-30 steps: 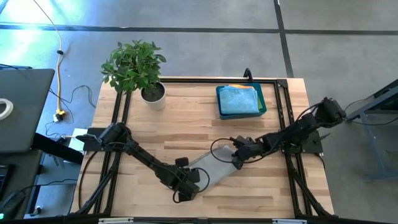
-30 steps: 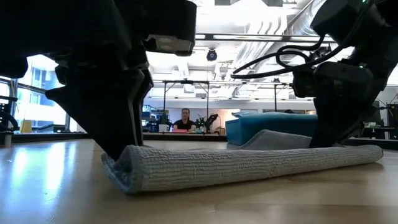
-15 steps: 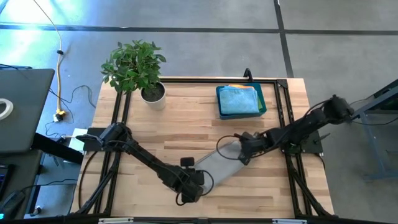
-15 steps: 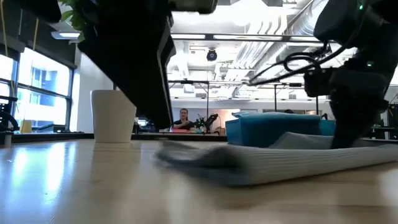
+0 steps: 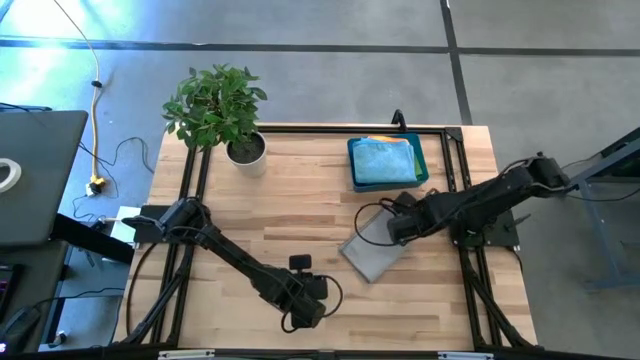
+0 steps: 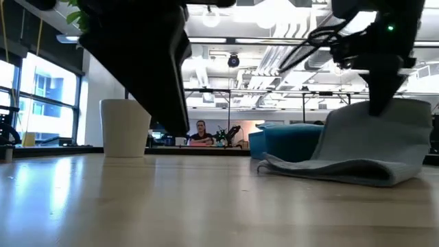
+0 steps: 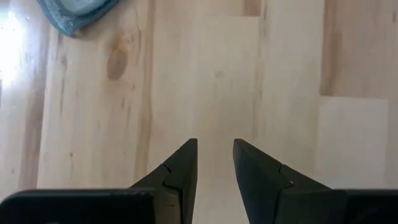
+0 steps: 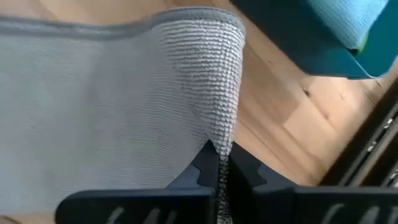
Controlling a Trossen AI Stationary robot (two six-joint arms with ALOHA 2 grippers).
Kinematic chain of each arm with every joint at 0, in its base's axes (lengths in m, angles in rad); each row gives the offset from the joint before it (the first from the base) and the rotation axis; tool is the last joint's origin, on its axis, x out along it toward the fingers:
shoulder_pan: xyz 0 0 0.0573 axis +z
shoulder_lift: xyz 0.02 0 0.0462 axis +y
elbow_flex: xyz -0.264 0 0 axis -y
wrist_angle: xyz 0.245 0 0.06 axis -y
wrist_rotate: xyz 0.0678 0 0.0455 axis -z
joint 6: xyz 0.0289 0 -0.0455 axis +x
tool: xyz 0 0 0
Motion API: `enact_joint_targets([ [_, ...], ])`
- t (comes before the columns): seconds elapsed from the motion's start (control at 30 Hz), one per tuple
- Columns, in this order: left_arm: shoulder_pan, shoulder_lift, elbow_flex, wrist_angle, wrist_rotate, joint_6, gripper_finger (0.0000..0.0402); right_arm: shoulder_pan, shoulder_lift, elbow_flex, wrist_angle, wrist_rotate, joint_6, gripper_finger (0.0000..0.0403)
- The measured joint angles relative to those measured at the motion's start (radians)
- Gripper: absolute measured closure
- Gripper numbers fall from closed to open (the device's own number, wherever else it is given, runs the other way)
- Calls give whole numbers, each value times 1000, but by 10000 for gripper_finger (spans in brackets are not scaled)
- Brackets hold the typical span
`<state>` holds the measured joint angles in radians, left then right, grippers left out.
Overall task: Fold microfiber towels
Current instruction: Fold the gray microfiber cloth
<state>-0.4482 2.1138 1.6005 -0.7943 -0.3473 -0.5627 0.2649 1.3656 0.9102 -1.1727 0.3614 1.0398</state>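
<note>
- We see the wooden worktop (image 5: 300, 190) carrying everything, with a dark frame along its edges.
- The left arm (image 5: 220, 250) reaches from the left edge toward the near edge; the right arm (image 5: 480, 200) comes in from the right edge toward the middle.
- A potted plant (image 5: 216, 108) stands near the far left corner.
- A blue bin (image 5: 388, 162) sits by the far edge, toward the right, with a light blue towel (image 5: 382, 159) lying flat on top of the stack inside it.
- The grey towel (image 5: 374, 246) lies right of the worktop's middle, between the bin and the near edge. It is ribbed cloth with a stitched hem, folded into an oblong. Its long axis runs on a slant, from the near-left up toward the far-right. In the low view its near end lies flat on the wood while the far-right end is lifted upright.
- The right gripper (image 5: 398, 216) is pinched closed on that lifted far-right edge of the grey towel; the right wrist view shows the hem caught between its fingers (image 8: 208, 163).
- The left gripper (image 5: 308, 305) hangs over bare wood by the near edge, apart from the grey towel, its fingers (image 7: 181, 171) slightly parted and holding nothing.
</note>
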Motion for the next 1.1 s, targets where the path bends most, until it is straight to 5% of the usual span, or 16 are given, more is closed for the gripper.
enact_joint_targets([
  [0.6, -106, -2, 1, -62, -6, -36, 307, 114, 508, 468, 17, -36, 63, 403],
  [0.83, -137, -2, 1, -109, -48, -70, 307, 171, 578, 613, 3, -41, 57, 403],
  [1.1, -151, -2, 1, -136, -84, -93, 307, 244, 581, 562, 84, -28, 131, 402],
])
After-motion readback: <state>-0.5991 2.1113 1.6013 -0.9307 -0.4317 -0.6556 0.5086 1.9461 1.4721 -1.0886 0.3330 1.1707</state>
